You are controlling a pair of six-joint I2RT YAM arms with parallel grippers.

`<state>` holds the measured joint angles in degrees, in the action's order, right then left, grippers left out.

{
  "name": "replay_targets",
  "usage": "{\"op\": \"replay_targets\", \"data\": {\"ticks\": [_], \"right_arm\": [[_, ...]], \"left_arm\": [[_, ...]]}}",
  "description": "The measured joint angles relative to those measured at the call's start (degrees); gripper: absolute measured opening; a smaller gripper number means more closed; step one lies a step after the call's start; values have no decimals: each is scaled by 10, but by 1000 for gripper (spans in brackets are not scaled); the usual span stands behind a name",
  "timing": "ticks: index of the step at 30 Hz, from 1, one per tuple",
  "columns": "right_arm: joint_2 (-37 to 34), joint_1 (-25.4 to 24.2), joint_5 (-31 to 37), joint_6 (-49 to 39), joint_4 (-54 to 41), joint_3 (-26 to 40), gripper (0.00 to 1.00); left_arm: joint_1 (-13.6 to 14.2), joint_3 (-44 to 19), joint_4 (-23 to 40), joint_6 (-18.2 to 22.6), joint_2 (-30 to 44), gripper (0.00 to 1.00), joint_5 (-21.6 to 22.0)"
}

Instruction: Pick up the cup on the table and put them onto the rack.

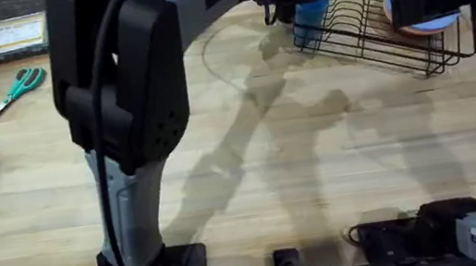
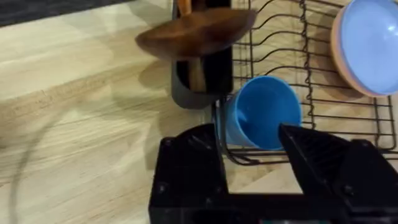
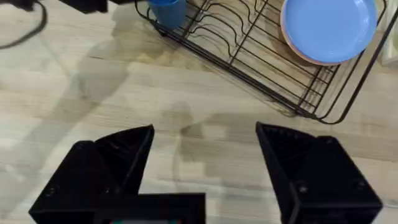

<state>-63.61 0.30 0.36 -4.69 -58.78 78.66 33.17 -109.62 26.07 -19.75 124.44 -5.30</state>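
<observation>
Cup (image 2: 261,112) sits at the rack's (image 1: 372,25) near-left corner, standing upright in the left wrist view, mouth toward you. You've got the left gripper (image 2: 255,155) spread around it, fingers either side, not visibly pinching; likely a release onto the wires. Right gripper (image 3: 205,162) hangs wide apart over bare table (image 3: 124,99), out of the way. Cup's plain blue, tapered, no handle.
</observation>
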Motion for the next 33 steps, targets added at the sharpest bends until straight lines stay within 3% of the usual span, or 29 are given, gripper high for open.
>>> {"op": "replay_targets", "data": {"ticks": [4,7,10,11,12,13,15,25,28,33], "right_arm": [[0,0,0,0,0,0,997],[0,0,0,0,0,0,997],[0,0,0,0,0,0,997],[0,0,0,0,0,0,997],[0,0,0,0,0,0,997],[0,0,0,0,0,0,997],[0,0,0,0,0,0,997],[0,0,0,0,0,0,997],[0,0,0,0,0,0,997],[0,0,0,0,0,0,997]], "left_arm": [[-1,0,1,0,-26,626,0],[-8,0,0,0,-94,649,0],[-10,0,6,0,-100,681,0],[-11,0,10,0,-101,706,0],[-13,0,23,0,-101,847,0],[-14,0,29,1,-101,922,0],[-14,0,36,2,-101,989,0],[-14,0,110,56,-105,995,6],[-15,0,154,75,-137,995,20],[-14,0,166,90,-179,995,40]]}}
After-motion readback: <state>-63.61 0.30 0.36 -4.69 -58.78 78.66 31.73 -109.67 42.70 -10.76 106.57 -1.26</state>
